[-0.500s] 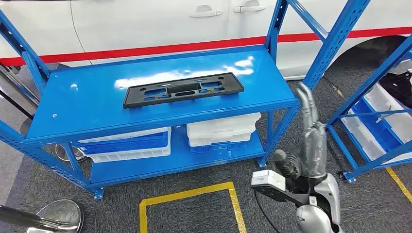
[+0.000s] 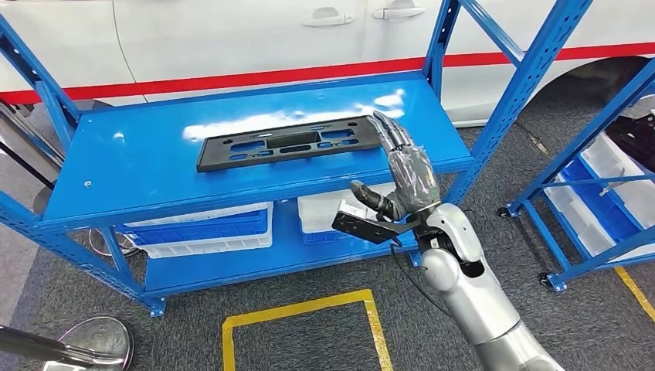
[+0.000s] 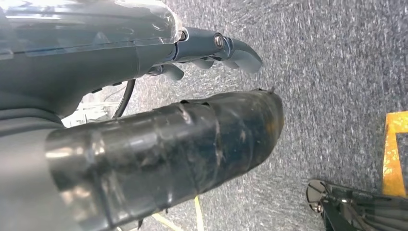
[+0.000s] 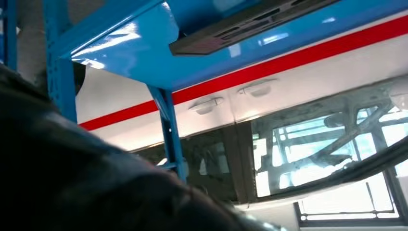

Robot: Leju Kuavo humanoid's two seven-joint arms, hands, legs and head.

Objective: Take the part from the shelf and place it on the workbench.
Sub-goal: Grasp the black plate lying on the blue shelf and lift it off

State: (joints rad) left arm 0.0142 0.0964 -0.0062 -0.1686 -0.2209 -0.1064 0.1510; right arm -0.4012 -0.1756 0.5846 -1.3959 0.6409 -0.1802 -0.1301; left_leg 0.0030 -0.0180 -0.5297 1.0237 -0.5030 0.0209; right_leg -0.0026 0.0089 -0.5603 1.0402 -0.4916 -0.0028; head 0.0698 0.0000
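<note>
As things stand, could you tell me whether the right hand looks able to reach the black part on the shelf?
Probably yes. The right hand is raised at the shelf's front edge, fingertips beside the near end of the black part, with nothing between them.

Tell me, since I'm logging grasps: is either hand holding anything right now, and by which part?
Nothing is held. The right hand is raised near the black part on the shelf, fingers extended; the left hand hangs above the floor.

No readable text, labels, brands or numbers anywhere: none on the black part [image 2: 290, 143], the blue shelf [image 2: 139, 174], the white bins [image 2: 351, 209] or the white car [image 2: 232, 35].
</note>
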